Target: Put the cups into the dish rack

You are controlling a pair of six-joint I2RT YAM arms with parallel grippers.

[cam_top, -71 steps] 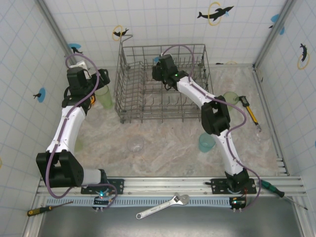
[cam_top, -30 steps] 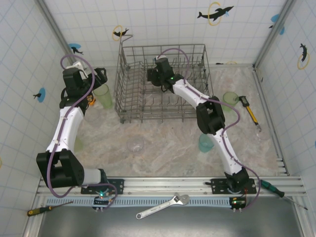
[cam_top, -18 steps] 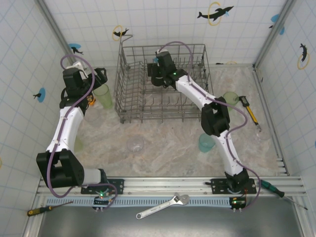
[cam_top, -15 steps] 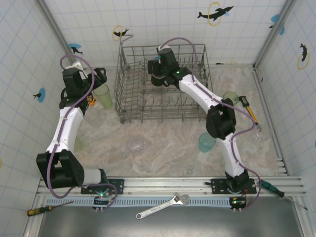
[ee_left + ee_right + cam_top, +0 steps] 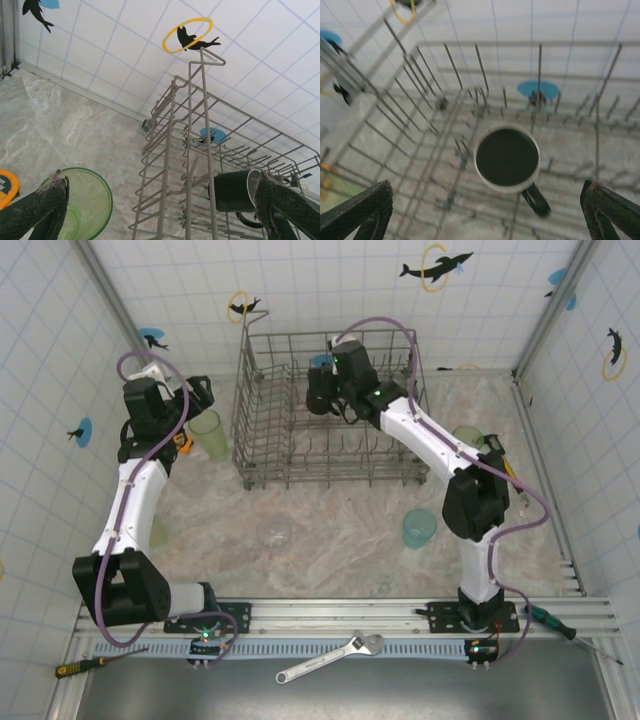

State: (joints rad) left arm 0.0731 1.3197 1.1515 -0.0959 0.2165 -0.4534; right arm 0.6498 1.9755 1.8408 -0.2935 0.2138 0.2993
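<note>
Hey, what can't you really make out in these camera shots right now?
Right wrist view: blur smears the dish rack, so how the black mug sits on the tines is unclear.
Left wrist view: the bottom edge cuts off the green tumbler; the left edge cuts off the orange tape measure.
Top view: the right arm partly hides a second green tumbler.

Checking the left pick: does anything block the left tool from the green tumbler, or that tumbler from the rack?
Nothing visible lies between the open left tool and the green tumbler. Toward the dish rack, only its own wire side wall stands between; the cup would likely go over it.
</note>
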